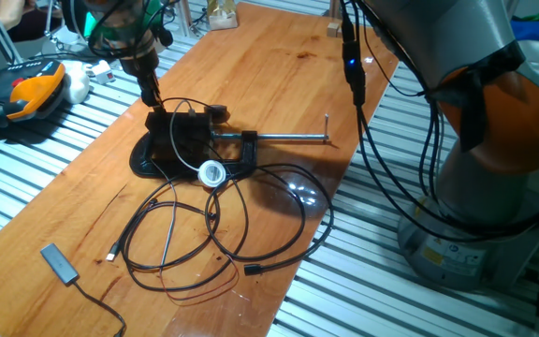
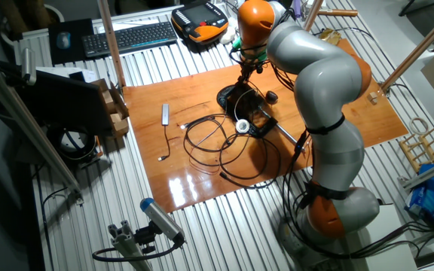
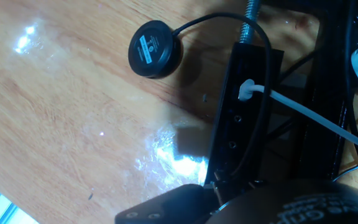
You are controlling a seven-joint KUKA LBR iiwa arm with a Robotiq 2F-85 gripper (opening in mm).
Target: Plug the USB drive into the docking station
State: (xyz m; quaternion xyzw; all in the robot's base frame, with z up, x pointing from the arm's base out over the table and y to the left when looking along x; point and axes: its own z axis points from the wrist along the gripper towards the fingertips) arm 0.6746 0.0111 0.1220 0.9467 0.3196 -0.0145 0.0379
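Observation:
The docking station (image 3: 241, 118) is a black box whose port side faces the hand view, with a white cable (image 3: 272, 96) plugged into it. It stands clamped on a black base (image 1: 148, 159) at mid-table (image 1: 180, 131). My gripper (image 1: 151, 96) comes down just left of it with the fingers close together. In the hand view the gripper (image 3: 197, 198) fills the lower edge. Its tips hold a small dark stub with a metal end, the USB drive (image 3: 211, 184), right against the station's lower end. Most of the drive is hidden.
A black G-clamp (image 1: 241, 145) with a long steel screw (image 1: 293, 139) holds the station. A white round part (image 1: 211, 172) and looped black cables (image 1: 213, 234) lie in front. A flat dongle (image 1: 59, 262) lies front left, and a black round puck (image 3: 155, 48) beside the station.

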